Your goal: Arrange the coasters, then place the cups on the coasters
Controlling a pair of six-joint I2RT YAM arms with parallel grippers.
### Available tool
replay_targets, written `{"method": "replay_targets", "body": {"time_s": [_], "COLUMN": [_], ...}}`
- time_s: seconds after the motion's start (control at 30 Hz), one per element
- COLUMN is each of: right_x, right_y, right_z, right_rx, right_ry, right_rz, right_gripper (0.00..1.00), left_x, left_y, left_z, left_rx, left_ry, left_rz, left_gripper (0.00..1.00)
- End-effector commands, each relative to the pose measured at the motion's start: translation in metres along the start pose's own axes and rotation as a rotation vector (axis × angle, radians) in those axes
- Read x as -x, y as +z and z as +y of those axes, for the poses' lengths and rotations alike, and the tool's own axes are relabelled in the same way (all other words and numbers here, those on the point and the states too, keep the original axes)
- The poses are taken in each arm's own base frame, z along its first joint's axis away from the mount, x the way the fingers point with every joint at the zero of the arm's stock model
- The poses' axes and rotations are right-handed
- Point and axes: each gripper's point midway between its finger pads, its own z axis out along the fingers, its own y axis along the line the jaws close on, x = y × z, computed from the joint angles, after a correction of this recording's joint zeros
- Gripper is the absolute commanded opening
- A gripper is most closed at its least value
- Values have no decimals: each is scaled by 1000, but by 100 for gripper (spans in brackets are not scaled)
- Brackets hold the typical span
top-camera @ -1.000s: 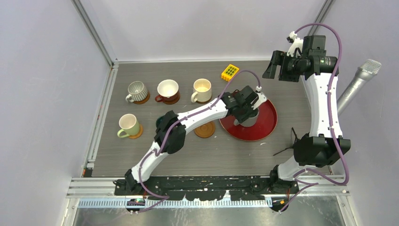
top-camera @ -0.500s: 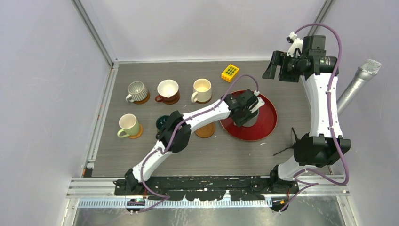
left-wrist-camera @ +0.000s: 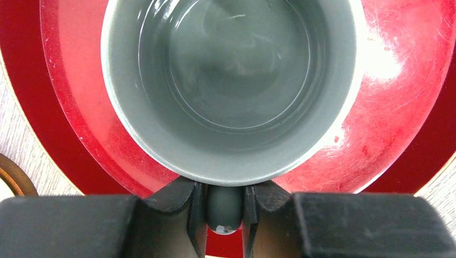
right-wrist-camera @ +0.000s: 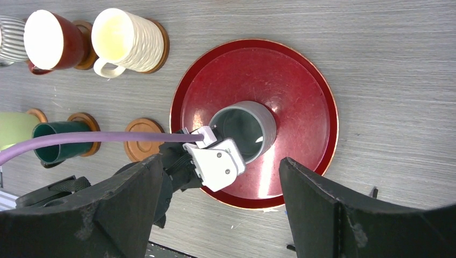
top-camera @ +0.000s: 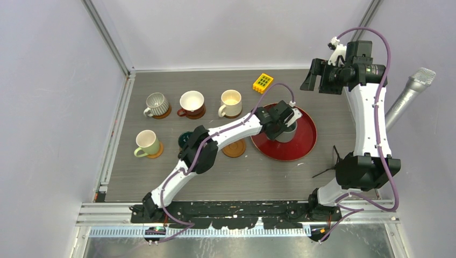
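A plain grey cup (left-wrist-camera: 231, 86) stands on the glossy red tray (left-wrist-camera: 408, 107). My left gripper (left-wrist-camera: 225, 210) is shut on its handle, which sits pinched between the two fingers. From above, the left gripper (top-camera: 278, 120) hides most of that cup (top-camera: 291, 125). One bare coaster (top-camera: 234, 149) lies left of the tray. The ribbed cup (top-camera: 156, 104), brown cup (top-camera: 191, 102), cream cup (top-camera: 231, 101) and pale green cup (top-camera: 146, 142) each stand on a coaster. The teal cup (right-wrist-camera: 59, 141) is on one too. My right gripper (right-wrist-camera: 219, 164) hangs high, open and holding nothing.
A yellow block (top-camera: 263, 82) lies at the back of the table beyond the tray. A silver microphone-like object (top-camera: 411, 92) leans outside the right wall. A small black stand (top-camera: 329, 163) sits by the right arm's base. Metal rails (top-camera: 115, 129) border the left edge.
The left gripper has moved down to the grey cup and closed on its handle. The right arm has not moved.
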Motion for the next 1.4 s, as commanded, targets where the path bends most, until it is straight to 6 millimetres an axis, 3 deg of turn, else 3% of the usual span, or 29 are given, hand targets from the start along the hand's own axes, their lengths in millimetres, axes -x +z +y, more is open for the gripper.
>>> {"method": "replay_targets", "body": {"time_s": [0.0,0.3,0.57,0.73,0.87,1.1,1.37], "right_x": [9,10,17,14,8,-7,-25], "right_y": [-13,-14,-17,-16,-10,-1,12], "right_z": [2,2,-1,1,0,3,3], "right_rx": [-10,-13,-35,-25,-18,17,41], "right_ry": [-29,-27,-13,4,36,77,102], "right_rz": [-47,-50,-87,-81,-75,-50,-7], "right_gripper": [83,83,84,84,84,84,84], "left_x": [53,116,120,101,88,43,-28], "left_y": [-36,-99,-147,-187,-213,-239,-245], "left_z": [15,49,64,85,87,100,105], "left_rx": [41,178,212,298,296,350,356], "left_ry": [-1,-9,-102,-212,-229,-288,-434], "left_rz": [-192,-446,-526,-601,-669,-641,-565], "left_gripper": [0,0,0,0,0,0,0]}}
